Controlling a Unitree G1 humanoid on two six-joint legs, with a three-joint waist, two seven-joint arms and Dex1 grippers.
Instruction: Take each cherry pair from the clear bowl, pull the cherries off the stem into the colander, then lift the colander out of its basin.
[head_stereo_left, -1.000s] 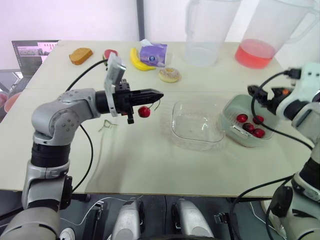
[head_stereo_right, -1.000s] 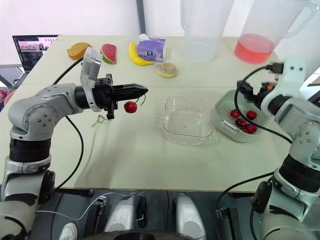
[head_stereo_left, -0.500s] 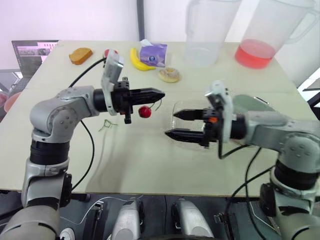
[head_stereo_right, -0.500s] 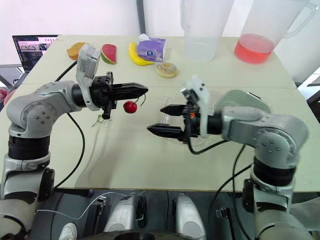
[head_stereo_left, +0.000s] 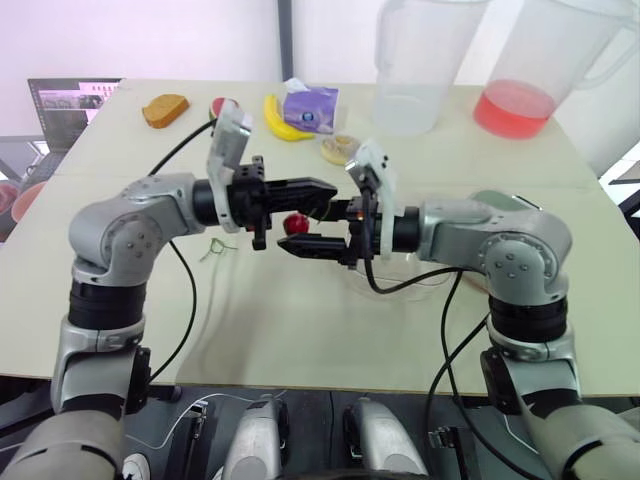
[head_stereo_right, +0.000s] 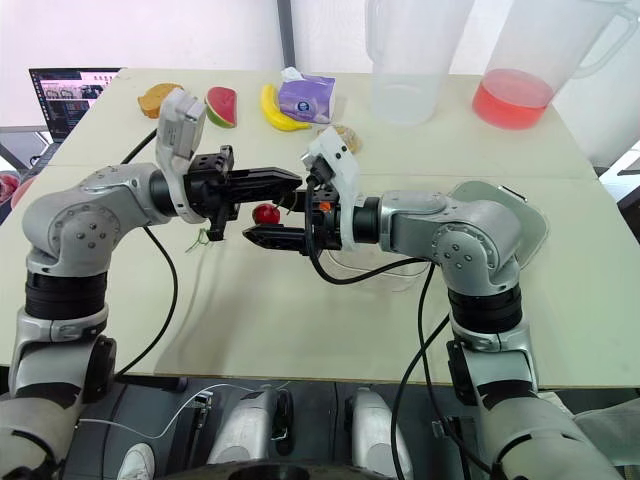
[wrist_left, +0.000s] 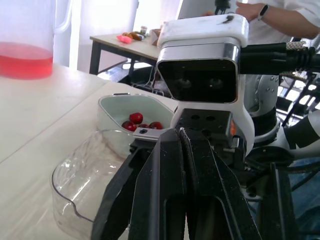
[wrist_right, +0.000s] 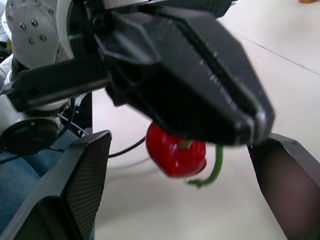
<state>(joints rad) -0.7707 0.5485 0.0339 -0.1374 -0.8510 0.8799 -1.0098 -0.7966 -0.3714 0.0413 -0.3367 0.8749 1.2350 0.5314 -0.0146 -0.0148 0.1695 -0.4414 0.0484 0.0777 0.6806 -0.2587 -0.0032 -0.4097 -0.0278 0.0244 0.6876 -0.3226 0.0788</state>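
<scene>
Pinching cherry (head_stereo_left: 294, 222), left claw (head_stereo_left: 333, 188), right claw (wrist_right: 190, 142) spread

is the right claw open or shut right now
Open. The right claw has its fingers wide apart on either side of the cherry, which hangs from the left claw; neither finger touches it.

Cherries (wrist_left: 136, 118) in colander (wrist_left: 111, 104), right of clear bowl (wrist_left: 67, 182)
</scene>
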